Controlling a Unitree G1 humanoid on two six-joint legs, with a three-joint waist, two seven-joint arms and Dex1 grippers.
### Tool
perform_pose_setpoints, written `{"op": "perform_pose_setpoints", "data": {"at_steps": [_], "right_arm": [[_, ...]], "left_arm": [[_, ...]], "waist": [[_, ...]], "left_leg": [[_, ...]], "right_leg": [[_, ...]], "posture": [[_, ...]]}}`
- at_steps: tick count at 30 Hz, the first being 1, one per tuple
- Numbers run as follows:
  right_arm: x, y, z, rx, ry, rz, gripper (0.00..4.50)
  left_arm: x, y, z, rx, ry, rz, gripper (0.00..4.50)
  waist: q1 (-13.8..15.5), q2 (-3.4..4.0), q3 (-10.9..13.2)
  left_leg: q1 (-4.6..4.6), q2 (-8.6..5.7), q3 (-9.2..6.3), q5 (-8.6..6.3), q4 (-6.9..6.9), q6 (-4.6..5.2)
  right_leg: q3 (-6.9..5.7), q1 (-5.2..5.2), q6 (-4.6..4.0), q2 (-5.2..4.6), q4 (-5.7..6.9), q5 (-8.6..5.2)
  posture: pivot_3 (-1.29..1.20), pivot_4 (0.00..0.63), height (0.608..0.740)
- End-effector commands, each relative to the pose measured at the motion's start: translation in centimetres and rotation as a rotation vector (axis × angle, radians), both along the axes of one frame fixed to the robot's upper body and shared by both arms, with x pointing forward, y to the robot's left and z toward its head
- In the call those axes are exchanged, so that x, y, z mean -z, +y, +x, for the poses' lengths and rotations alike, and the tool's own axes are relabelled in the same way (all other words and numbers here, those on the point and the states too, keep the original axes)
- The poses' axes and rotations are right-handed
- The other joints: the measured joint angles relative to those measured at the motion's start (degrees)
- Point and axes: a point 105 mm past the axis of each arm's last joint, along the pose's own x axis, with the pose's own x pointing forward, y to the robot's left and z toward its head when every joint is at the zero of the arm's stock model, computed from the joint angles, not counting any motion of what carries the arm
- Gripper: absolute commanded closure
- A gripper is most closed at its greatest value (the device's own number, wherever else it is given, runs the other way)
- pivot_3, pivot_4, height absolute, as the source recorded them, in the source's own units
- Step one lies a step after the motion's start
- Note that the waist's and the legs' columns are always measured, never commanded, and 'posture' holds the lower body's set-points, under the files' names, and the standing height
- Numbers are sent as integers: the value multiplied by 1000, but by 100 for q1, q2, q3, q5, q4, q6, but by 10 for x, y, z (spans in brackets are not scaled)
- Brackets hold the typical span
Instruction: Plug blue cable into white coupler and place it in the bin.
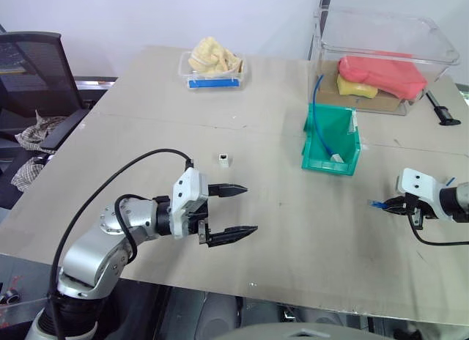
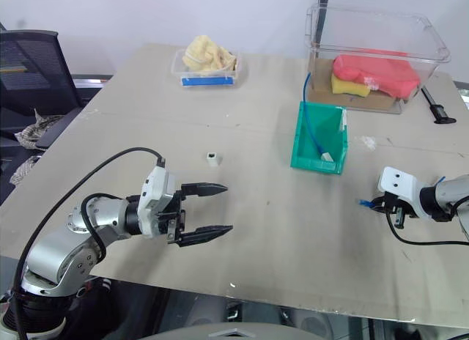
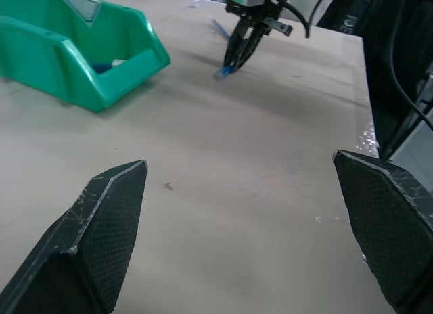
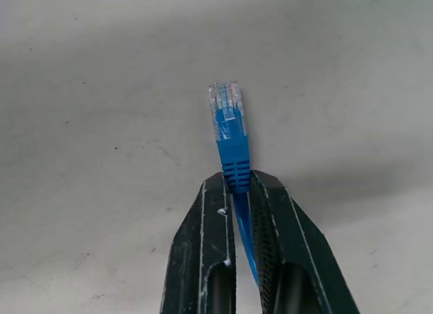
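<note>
Beige table [image 1: 293,230] carries everything. Right gripper [image 4: 242,185] has its jaws clenched on the blue cable [image 4: 230,124] just behind the clear plug, leaving the tip free for insertion. Left gripper [image 1: 233,210] waits with jaws spread near the white coupler [image 1: 223,160]. Green bin [image 1: 322,163] stands between both arms.

So the white coupler [image 1: 224,160] sits mid-worktop [image 1: 278,237], the bin [image 1: 330,142] at its 3 o'clock, a tub [image 1: 381,54] behind the bin, a tray [image 1: 212,65] at coupler's 12.
</note>
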Motion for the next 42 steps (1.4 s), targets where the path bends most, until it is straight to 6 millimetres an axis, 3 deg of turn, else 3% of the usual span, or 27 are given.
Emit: {"op": "perform_pose_setpoints", "data": {"at_steps": [1,5,9,11,14,17,20,22,25,29,37,38,40,42], "right_arm": [[-14,43,-8,-94,-5,108,4374],[-18,96,-14,-165,17,150,4374],[-9,146,-4,-196,36,141,4374],[0,161,4,-218,21,106,4374],[11,174,11,-262,-16,88,3559],[2,167,11,-254,-63,130,2071],[-25,163,-4,-225,-114,335,570],[-34,152,-18,-203,-149,420,99],[-42,123,-46,-86,-302,551,99],[-36,92,-80,67,-424,518,99],[-31,84,-113,219,-458,473,99],[-31,84,-117,230,-457,467,0],[-30,84,-121,247,-457,457,0],[-29,83,-123,257,-459,451,0]], "left_arm": [[-8,-2,-2,6,-34,-11,0],[0,-2,8,-26,-62,43,0],[12,-1,18,-40,-38,106,0],[17,0,24,-43,-45,151,0],[22,-2,30,-22,-63,193,0],[28,-7,41,-7,-82,226,0],[35,-14,49,12,-84,251,0],[36,-21,52,44,-83,252,0],[40,-38,58,100,-87,262,0],[46,-56,69,125,-84,281,0],[58,-79,80,182,-103,319,0],[63,-80,81,198,-104,349,491],[69,-81,81,221,-108,386,709],[75,-82,82,243,-101,405,1637]], "waist": [[1,0,0],[-30,7,3],[-17,6,3],[8,3,4],[26,0,1],[23,-7,-3],[66,-7,-3],[80,-6,-2],[151,-2,0],[209,12,-7],[12,20,-14],[7,20,-14],[21,23,-16],[32,21,-16]], "left_leg": [[0,0,-1,0,0,0],[6,6,-2,0,-1,-1],[3,3,-2,0,6,-1],[-1,2,-2,0,8,-1],[-9,-5,0,-2,9,4],[-7,-4,10,-9,12,15],[-12,-5,12,-10,13,17],[-13,-5,12,-11,13,17],[-14,-2,15,-12,18,18],[-34,-12,-6,-14,36,19],[4,-3,-9,-18,65,28],[2,-3,-8,-18,65,28],[-1,-4,-8,-19,65,28],[-6,-7,-15,-19,60,28]], "right_leg": [[-1,0,0,0,2,0],[0,-2,4,8,8,2],[0,-3,0,6,9,1],[-3,-3,-13,2,6,-7],[-4,-5,-17,5,4,-8],[2,-3,-12,16,4,-2],[-1,-4,-5,17,4,3],[1,-4,-5,19,5,3],[11,-6,3,29,4,1],[-20,0,24,29,4,-15],[-2,31,5,10,17,-13],[-1,31,5,0,17,-12],[-1,29,5,0,15,-13],[-8,29,5,6,10,-15]], "posture": [[0,150,740],[0,150,740],[0,150,740],[0,150,740],[0,150,740],[0,150,740],[0,150,740],[0,150,740],[0,150,740],[0,150,740],[0,150,740],[0,150,740],[0,150,740],[0,150,740]]}}
